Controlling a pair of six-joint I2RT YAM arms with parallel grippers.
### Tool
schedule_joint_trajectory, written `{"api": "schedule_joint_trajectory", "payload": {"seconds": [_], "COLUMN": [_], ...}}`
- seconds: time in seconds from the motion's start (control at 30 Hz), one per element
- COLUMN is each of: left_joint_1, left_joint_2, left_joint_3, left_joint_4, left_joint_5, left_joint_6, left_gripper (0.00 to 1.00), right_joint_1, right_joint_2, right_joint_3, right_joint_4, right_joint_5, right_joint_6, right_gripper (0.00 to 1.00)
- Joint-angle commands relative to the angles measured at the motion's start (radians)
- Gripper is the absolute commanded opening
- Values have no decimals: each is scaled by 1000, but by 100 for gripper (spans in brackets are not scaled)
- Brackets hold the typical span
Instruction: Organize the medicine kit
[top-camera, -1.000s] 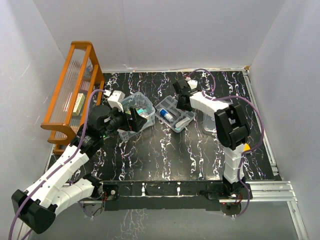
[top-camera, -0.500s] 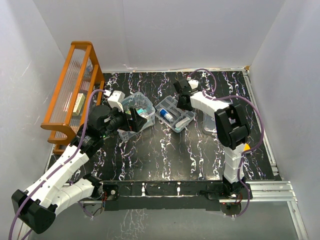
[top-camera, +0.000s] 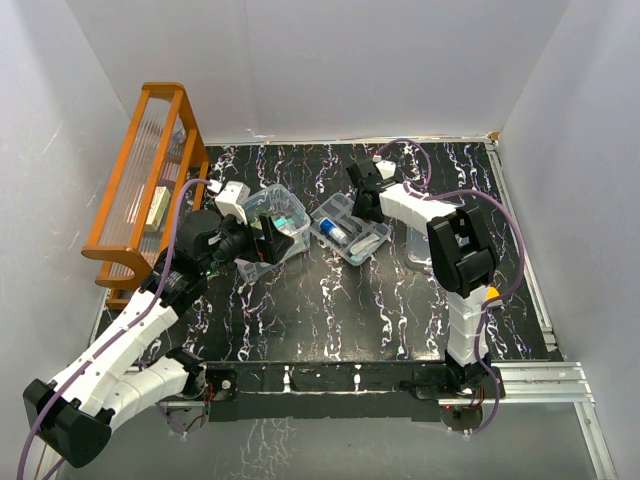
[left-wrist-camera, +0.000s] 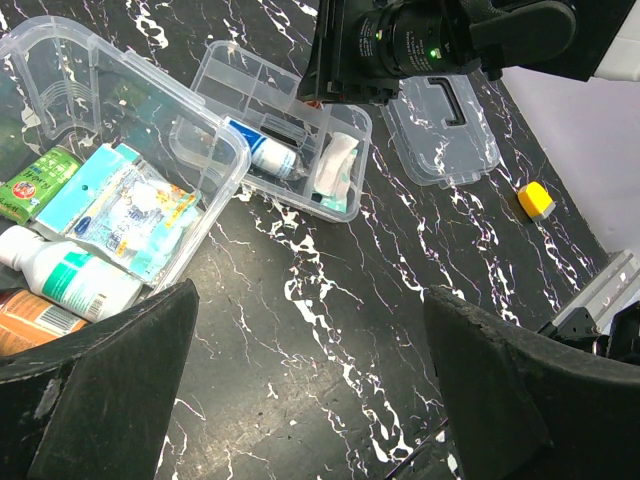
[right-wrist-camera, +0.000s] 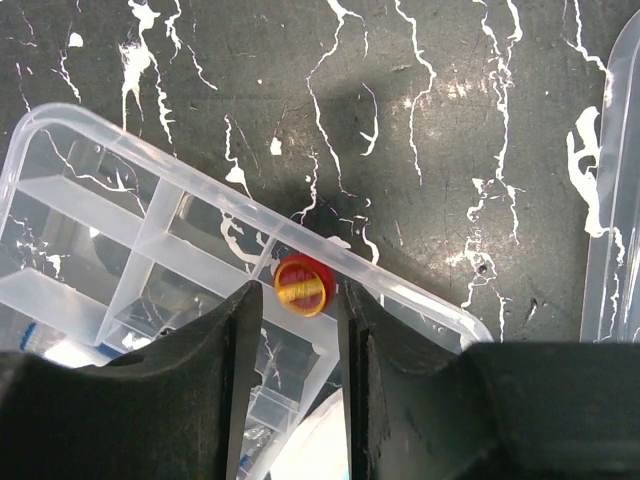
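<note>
The clear kit box (top-camera: 278, 215) holds bottles and packets (left-wrist-camera: 120, 215). The clear divided tray (top-camera: 352, 232) lies to its right and shows in the left wrist view (left-wrist-camera: 225, 75) with a tube (left-wrist-camera: 262, 155) inside. The clear lid (left-wrist-camera: 440, 150) with its dark handle lies beyond the tray. My right gripper (top-camera: 364, 203) hovers over the tray's far edge (right-wrist-camera: 120, 220). Its jaws (right-wrist-camera: 298, 300) stand narrowly apart around a small, blurred red-and-yellow round piece (right-wrist-camera: 302, 285). My left gripper (left-wrist-camera: 310, 380) is open and empty over the box (top-camera: 268, 240).
An orange slatted rack (top-camera: 145, 175) stands at the left edge. A small yellow item (left-wrist-camera: 537, 200) lies on the table past the lid. The lid's edge shows at the right of the right wrist view (right-wrist-camera: 610, 150). The table top is black marble pattern.
The right arm's upper part has shifted very slightly; the box, tray and left arm have not moved.
</note>
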Motion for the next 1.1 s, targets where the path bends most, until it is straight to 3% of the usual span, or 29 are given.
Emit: {"api": "schedule_joint_trajectory", "payload": {"seconds": [0.0, 0.17, 0.43, 0.83, 1.07], "left_joint_1": [-3, -4, -3, -4, -4], "left_joint_2": [-12, -14, -12, -7, -7], "left_joint_3": [13, 14, 22, 26, 26], "left_joint_4": [3, -1, 7, 10, 15], "left_joint_5": [-2, -2, 3, 7, 13], "left_joint_6": [9, 8, 8, 8, 5], "left_gripper": [94, 94, 94, 94, 94], "right_joint_1": [-3, -2, -2, -2, -35], "right_joint_2": [11, -14, -114, -381, -545], "right_joint_3": [9, 16, -5, -288, -480], "right_joint_4": [-2, -1, -15, 9, 41], "right_joint_5": [15, 1, -14, -35, -66], "right_joint_6": [-11, -10, -38, -58, -135], "right_gripper": [37, 45, 44, 33, 33]}}
